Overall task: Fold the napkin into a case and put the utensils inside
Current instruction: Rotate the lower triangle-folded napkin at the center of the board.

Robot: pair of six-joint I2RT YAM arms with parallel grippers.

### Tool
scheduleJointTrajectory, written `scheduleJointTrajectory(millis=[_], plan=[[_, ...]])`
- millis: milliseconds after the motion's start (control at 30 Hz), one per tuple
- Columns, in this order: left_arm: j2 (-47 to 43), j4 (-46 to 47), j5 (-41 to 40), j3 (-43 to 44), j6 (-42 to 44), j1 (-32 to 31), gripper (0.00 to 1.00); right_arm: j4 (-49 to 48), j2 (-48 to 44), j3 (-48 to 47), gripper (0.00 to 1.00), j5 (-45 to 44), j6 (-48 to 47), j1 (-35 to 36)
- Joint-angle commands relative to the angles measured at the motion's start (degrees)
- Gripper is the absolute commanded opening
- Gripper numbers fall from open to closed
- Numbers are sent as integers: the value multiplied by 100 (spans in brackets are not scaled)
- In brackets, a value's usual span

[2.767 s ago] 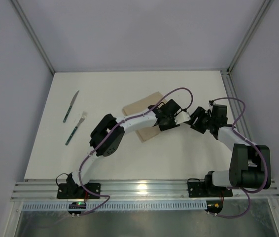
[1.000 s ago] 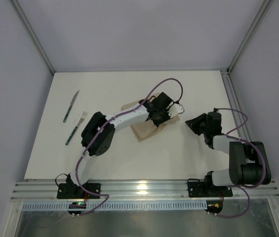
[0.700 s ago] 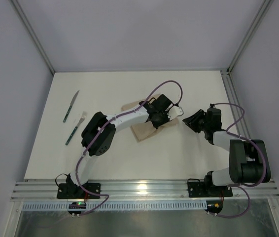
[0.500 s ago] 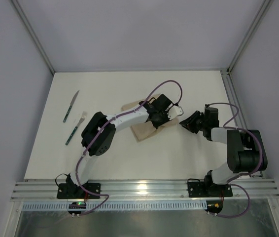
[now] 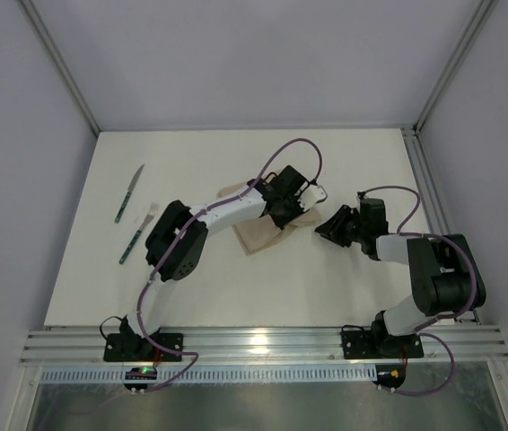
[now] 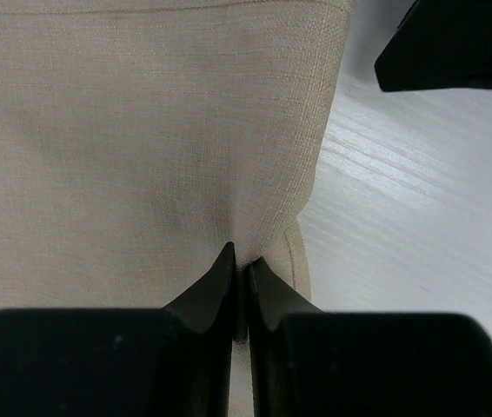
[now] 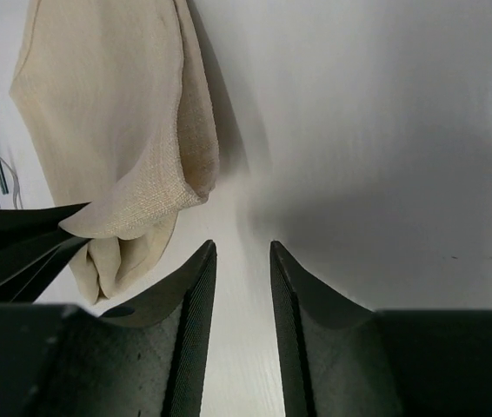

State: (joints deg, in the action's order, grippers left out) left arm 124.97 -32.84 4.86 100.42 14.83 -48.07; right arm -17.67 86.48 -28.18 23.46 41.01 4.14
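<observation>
Our left arm stretches from its base toward one o'clock, with our left gripper (image 6: pixel 239 262) pinched tight on a fold of the napkin (image 6: pixel 142 139). Our right arm doubles back, and our right gripper (image 7: pixel 240 256) faces nine o'clock, jaws parted and empty.

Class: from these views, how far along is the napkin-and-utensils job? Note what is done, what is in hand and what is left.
Done: the napkin is already doubled into layers. In hand: the left gripper pinches a lifted fold of it; the right gripper is open beside it, holding nothing. Left: finishing the folding, then loading the knife and fork, both lying far to the left.
</observation>
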Motion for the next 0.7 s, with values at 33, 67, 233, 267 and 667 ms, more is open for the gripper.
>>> scheduleJointTrajectory(millis=[33,67,233,267,667], plan=[[-368,102,181,48,-156,26,8,-544,361,-397,37,18,-155,262],[-368,102,199,56,-156,35,7,-536,422,-433,38,-34,-173,297],[-420,50,278,57,-112,53,8,-747,484,-539,45,-429,-286,333],[-429,41,313,56,-103,53,7,-712,528,-635,45,-483,-330,333],[-429,-3,349,39,29,53,7,-1168,1011,-890,35,228,-621,333]])
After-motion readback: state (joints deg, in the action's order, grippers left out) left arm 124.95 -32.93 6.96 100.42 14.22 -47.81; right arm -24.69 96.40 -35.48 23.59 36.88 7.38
